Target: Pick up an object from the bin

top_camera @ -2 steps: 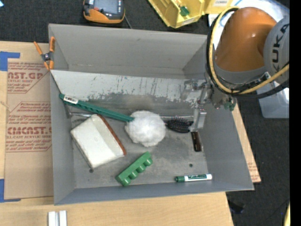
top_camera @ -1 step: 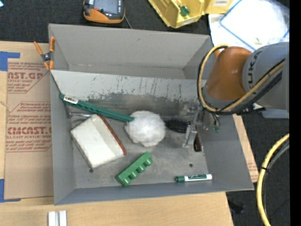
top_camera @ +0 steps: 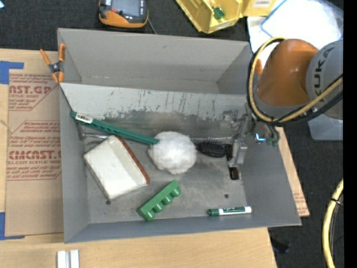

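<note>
Where the arm reaches in from the right, we note the gripper (top_camera: 235,166) low over the right part of the bin (top_camera: 167,66), near the right wall. We cannot tell from this angle whether it is released or clenched.

The nearest thing is a black brush (top_camera: 213,148), lying flat just to the gripper's left, between it and a white fluffy ball (top_camera: 173,150) at mid-floor. Brush and ball sit close together; we cannot tell whether they touch. The gripper's tip hangs over bare floor beside the brush, and whether it touches the brush is also unclear.

Toward the front wall, below the gripper, a green marker (top_camera: 229,210) with a white barrel lies flat. Further left we log a green toothed block (top_camera: 160,200) lying aslant and a white slab (top_camera: 114,167) with a brown edge. A long green-handled tool (top_camera: 114,129) runs slantwise from the left wall to the ball.
</note>
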`<state>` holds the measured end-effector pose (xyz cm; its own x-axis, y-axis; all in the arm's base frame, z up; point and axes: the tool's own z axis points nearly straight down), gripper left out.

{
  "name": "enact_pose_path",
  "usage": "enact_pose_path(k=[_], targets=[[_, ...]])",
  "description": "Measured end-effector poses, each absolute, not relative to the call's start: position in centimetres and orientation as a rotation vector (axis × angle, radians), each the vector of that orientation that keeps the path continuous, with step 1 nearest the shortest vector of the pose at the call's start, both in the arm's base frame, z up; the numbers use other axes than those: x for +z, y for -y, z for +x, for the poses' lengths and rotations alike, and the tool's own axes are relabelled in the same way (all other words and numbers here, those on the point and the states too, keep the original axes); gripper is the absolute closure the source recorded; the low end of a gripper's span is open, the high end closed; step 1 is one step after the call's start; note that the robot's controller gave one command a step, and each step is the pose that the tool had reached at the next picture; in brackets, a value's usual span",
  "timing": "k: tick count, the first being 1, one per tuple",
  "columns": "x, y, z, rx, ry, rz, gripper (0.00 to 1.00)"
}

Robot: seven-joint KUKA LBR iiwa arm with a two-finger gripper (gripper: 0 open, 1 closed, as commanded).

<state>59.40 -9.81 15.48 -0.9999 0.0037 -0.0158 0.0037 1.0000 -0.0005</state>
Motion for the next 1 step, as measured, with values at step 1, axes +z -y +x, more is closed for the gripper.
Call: enact_pose_path(k=[1], targets=[[9.91, 8.36, 58.3, 0.002, -3.095, 0.54, 0.0]])
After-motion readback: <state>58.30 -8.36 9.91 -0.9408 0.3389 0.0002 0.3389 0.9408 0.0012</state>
